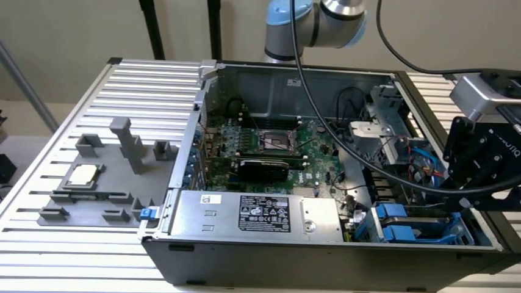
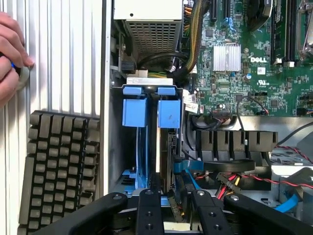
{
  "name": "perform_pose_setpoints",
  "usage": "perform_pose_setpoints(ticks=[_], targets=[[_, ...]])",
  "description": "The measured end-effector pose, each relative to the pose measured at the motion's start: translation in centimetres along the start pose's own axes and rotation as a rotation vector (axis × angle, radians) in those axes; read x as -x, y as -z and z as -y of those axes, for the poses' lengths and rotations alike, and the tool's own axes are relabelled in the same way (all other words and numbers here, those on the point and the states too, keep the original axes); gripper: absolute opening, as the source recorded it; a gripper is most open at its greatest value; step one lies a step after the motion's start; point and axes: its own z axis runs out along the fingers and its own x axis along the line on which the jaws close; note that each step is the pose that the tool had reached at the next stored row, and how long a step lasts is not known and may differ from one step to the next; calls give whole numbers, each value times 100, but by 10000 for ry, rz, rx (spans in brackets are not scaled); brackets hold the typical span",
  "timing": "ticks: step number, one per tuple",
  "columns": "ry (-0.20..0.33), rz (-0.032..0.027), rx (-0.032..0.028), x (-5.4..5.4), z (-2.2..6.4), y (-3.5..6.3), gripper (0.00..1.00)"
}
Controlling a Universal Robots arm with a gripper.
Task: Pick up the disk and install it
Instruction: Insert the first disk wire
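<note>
DELL motherboard [image 2: 230,90], pincer [image 2: 175,198] near blue-framed disk [image 2: 168,113]

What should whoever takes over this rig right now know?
Gripper: over the drive bay, lined up with the disk; whether it grips is unclear.
Disk: upright in the bay in its blue carrier, beside a second blue carrier.
Done: pickup; disk is in the bay.
Left: full seating not confirmed.
Note: a person's hand is on the slatted table beside the case.

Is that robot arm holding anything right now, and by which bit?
It cannot be told. The gripper hangs close over the blue-framed disk standing edge-on in the drive bay, but a grip on it is not visible.
</note>
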Motion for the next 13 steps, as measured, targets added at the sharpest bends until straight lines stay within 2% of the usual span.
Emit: perform_pose_setpoints(ticks=[10, 13], targets=[[1, 0, 0, 0, 1, 0, 30], [1, 16, 1, 0, 4, -3, 30]])
